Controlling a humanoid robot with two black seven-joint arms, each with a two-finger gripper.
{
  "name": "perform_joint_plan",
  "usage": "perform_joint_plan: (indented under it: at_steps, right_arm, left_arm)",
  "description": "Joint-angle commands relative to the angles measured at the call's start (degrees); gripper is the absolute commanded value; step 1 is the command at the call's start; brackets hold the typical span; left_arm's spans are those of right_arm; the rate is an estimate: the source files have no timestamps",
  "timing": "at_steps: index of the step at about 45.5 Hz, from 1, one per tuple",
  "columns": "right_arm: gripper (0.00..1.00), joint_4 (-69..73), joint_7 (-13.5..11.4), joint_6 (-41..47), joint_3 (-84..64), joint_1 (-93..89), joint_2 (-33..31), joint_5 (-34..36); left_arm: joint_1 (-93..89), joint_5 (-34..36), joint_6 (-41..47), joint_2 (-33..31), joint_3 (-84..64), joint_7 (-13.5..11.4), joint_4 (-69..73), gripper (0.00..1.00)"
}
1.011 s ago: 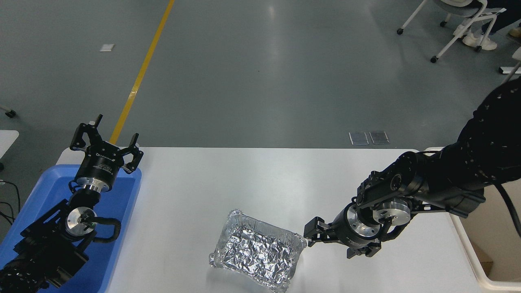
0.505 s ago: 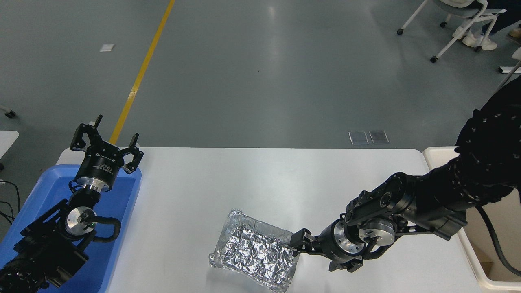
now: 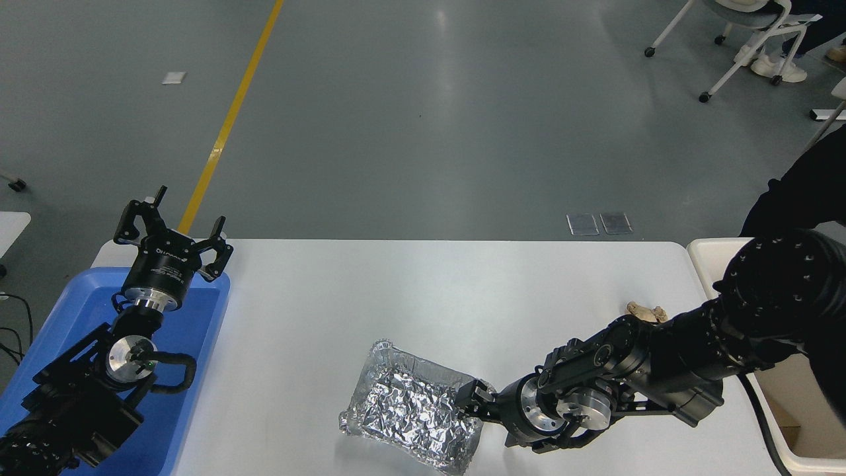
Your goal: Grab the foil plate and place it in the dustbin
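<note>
The shiny crinkled foil plate (image 3: 413, 413) lies on the white table (image 3: 396, 291) near its front edge, about midway between left and right. My right gripper (image 3: 470, 402) comes in low from the right and its fingers sit at the plate's right rim, over the rim's edge. I cannot see whether the fingers are closed on the rim. The cream-white dustbin (image 3: 707, 254) stands off the table's right end, mostly hidden behind my right arm. My left gripper (image 3: 173, 231) is parked open above the blue tray at the left.
A shallow blue tray (image 3: 198, 317) lies at the table's left end under the left arm. A small crumpled beige wad (image 3: 646, 311) lies near the table's right edge, just behind my right forearm. White chairs stand on the floor at the far right.
My right gripper has moved left and down from beside the plate's right corner onto its right rim. The forearm dropped lower, uncovering the beige wad. The plate has not moved.
</note>
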Motion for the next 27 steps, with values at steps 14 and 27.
perform_joint_plan:
  at_steps: [14, 27]
  right_arm:
    - [0.00, 0.4, 0.2, -2.2, -0.1, -0.4, 0.3, -3.5]
    - [0.00, 1.3, 0.1, -1.7, -2.6, 4.1, 0.3, -3.3]
  left_arm:
    - [0.0, 0.1, 0.0, 0.0, 0.0, 0.0, 0.0, 0.99]
    - [0.0, 0.1, 0.0, 0.0, 0.0, 0.0, 0.0, 0.99]
